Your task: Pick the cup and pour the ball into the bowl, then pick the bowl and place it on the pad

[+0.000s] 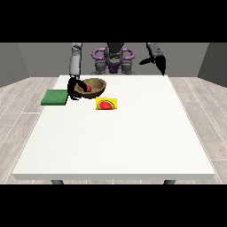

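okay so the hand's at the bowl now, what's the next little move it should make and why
Probably carry the bowl sideways toward the green pad. The red ball already lies in the bowl, the hand at the view's left is curled at its rim, and the pad sits just beside it, bare.

A large white table (119,142) is showing a plain, unmarked surface. Near its far left edge a flat dark green pad (54,97) is lying. Beside it a round brown wooden bowl (91,86) is showing a small red ball (89,88) inside. A yellow card (107,104) is carrying a red-and-green watermelon slice picture. Both hands are showing black.
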